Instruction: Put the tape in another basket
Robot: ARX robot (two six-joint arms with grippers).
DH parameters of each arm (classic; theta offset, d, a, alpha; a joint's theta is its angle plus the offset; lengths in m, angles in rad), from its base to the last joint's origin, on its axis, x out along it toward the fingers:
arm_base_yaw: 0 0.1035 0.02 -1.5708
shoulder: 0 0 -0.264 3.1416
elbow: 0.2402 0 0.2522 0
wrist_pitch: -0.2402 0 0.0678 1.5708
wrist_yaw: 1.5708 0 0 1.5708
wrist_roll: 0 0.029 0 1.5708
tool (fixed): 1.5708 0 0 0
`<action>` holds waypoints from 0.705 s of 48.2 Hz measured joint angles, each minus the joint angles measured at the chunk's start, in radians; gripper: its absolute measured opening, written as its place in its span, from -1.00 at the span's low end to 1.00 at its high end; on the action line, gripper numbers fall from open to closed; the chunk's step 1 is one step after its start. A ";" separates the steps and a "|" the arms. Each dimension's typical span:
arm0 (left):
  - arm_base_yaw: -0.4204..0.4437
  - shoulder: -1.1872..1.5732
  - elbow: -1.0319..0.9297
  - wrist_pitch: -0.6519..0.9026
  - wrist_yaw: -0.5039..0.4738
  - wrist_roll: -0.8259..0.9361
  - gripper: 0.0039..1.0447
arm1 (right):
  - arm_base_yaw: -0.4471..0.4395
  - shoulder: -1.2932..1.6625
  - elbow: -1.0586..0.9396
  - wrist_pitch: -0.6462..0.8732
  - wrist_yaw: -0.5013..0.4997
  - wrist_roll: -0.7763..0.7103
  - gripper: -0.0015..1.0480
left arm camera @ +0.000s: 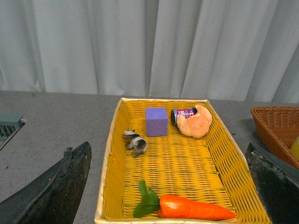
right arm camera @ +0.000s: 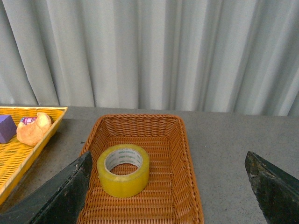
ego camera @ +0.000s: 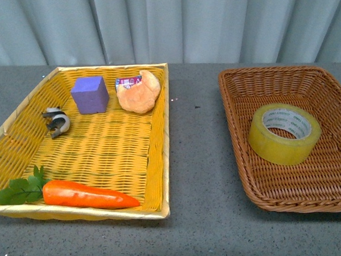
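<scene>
The wide yellowish translucent tape roll (ego camera: 284, 133) lies flat in the dark brown woven wicker basket (ego camera: 238, 94), hole up for an easy pinch; both arms' jaws hang wide open, empty, apart above the table.

No arm or gripper is being shown in the front view. In the left wrist view, the left gripper (left arm camera: 168, 186) is being held wide open, with its two dark fingers (left arm camera: 56, 186) being seen only at the lower corners of the picture. In the right wrist view, the right gripper (right arm camera: 168, 191) is likewise being held wide open, nothing being gripped between its fingers (right arm camera: 275, 191).
</scene>
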 joint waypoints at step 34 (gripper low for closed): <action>0.000 0.000 0.000 0.000 0.000 0.000 0.88 | 0.000 0.000 0.000 0.000 0.000 0.000 0.82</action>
